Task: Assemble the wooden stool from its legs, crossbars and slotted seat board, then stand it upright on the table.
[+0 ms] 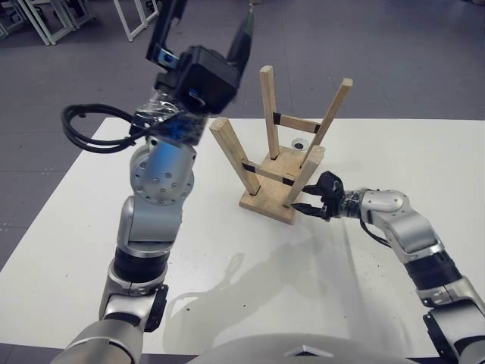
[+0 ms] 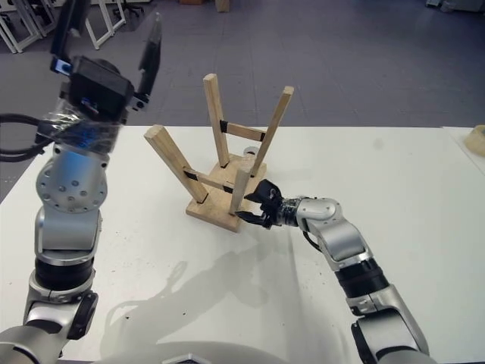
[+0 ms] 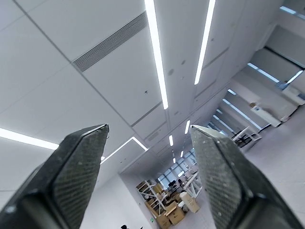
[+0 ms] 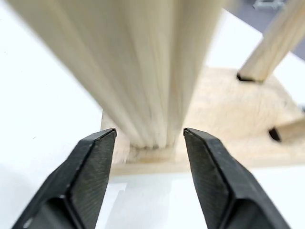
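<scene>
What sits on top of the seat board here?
Four legs stand on the seat board, tied by crossbars; the open right claw straddles the nearest leg at its base. The board's underside, against the table, is hidden.

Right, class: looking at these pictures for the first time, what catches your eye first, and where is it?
The stool stands upside down on the white table, seat flat, legs splayed upward. The right tool sits open at the near leg's base; the left tool is held high, open, pointing at the ceiling.
</scene>
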You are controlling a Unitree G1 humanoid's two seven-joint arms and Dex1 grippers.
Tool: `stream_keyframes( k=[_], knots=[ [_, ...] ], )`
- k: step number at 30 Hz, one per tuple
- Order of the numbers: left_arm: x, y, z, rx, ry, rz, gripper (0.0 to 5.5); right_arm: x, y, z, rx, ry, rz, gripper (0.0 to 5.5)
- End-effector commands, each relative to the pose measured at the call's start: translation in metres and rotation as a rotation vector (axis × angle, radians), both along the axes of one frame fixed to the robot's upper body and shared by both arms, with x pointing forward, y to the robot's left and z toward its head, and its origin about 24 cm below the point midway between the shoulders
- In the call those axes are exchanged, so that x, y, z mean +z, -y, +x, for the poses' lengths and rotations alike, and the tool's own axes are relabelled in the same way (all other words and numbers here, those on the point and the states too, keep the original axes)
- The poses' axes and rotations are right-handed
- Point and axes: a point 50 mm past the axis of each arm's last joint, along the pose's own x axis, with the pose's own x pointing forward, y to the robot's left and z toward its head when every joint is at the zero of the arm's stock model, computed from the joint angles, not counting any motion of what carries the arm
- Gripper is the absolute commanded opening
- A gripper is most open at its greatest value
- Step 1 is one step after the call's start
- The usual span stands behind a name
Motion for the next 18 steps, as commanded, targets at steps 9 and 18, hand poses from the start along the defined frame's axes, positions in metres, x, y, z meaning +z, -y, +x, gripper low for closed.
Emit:
stream_keyframes(
  k=[9,18],
  knots=[
    [-0.003,-0.078,0.008,0.302,0.001,-0.137,3.18,0.027,0.062,-0.012,-0.117,0.006,-0.165,3.49],
    [-0.039,-0.078,0.017,0.296,-0.144,-0.166,3.18,0.191,0.016,-0.025,0.045,0.415,0.742,3.49]
  ],
)
